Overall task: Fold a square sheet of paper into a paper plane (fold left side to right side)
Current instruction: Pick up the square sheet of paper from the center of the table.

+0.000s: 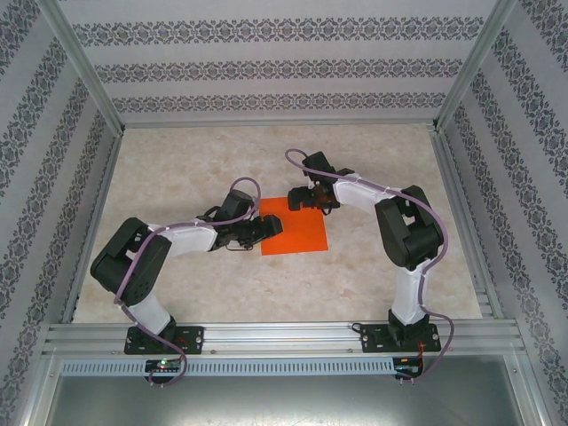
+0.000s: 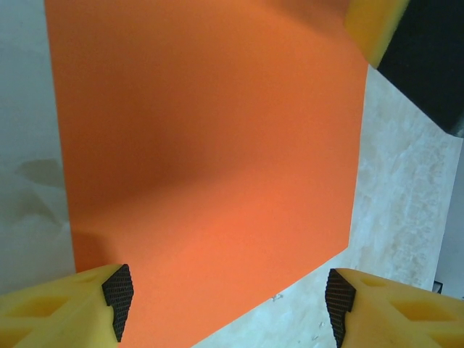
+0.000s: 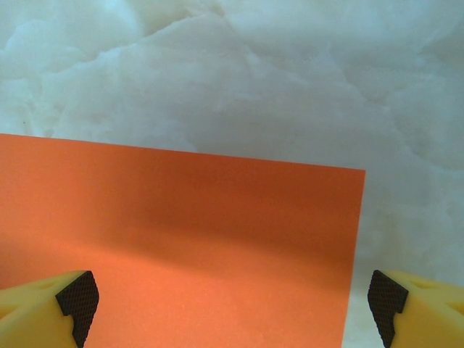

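The square sheet of paper [image 1: 295, 232] is bright orange and lies flat and uncreased on the pale table; a paper plane is out of view. My left gripper [image 1: 264, 229] hangs over the sheet's left edge, open, with nothing gripped. In the left wrist view its fingertips [image 2: 117, 299] straddle the sheet [image 2: 210, 159] near one corner. My right gripper [image 1: 308, 197] is over the sheet's far edge, also open. In the right wrist view the sheet [image 3: 181, 246] lies below the wide-apart fingertips [image 3: 78, 303], its far right corner showing.
The marbled tabletop [image 1: 222, 164] stretches around the sheet on all sides. Patterned walls and metal frame posts [image 1: 84, 67] enclose it. A rail [image 1: 284, 335] runs along the near edge by the arm bases. A yellow finger of the right gripper [image 2: 373, 25] shows in the left wrist view.
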### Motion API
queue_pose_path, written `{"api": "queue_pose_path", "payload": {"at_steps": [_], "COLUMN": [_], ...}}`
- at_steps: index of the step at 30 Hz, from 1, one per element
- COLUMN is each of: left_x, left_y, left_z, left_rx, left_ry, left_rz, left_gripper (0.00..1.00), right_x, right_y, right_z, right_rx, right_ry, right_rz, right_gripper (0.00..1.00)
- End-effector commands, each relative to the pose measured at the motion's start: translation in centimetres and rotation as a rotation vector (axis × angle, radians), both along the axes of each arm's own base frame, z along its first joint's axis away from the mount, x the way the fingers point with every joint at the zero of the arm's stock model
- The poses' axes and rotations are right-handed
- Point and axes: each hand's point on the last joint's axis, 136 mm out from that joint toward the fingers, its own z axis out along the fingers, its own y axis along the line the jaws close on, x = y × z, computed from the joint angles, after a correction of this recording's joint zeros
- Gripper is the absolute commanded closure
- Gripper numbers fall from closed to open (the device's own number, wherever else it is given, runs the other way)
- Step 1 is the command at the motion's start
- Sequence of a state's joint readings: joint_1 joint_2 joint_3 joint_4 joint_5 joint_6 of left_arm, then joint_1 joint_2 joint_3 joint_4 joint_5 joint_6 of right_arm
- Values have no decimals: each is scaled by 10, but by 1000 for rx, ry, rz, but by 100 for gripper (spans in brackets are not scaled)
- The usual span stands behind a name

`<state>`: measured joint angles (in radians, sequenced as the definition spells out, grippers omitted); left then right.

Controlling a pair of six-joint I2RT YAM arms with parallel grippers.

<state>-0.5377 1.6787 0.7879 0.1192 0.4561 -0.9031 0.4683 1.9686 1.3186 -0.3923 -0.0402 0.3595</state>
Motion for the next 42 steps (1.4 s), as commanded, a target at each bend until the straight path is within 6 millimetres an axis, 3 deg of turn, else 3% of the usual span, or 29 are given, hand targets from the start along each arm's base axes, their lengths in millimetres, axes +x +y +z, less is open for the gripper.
{"api": "queue_pose_path", "payload": {"at_steps": [1, 7, 11, 18, 26, 35, 42], "left_x": [-4, -6, -7, -6, -6, -1, 10], "left_y": [-5, -1, -2, -3, -2, -3, 9], "left_z": [-5, -15, -21, -23, -23, -6, 33], "left_rx": [10, 41, 42, 44, 46, 37, 33], "left_ry": [30, 58, 70, 71, 70, 19, -84], "left_rz": [-13, -5, -5, -7, -2, -10, -16], "left_gripper": [26, 25, 26, 30, 33, 32, 25], "right_x": [-6, -17, -27, -49, -71, -75, -72], "right_y": [-3, -4, 5, 30, 37, 41, 51], "right_z": [-14, -27, -31, -23, -16, -5, 17], "right_rx": [-17, -21, 12, 86, 62, 74, 186], "right_ry": [48, 96, 121, 146, 150, 132, 76], "right_rz": [-4, -18, -3, 45, 92, 126, 139], "right_gripper": [2, 2, 2, 2, 4, 30, 57]}}
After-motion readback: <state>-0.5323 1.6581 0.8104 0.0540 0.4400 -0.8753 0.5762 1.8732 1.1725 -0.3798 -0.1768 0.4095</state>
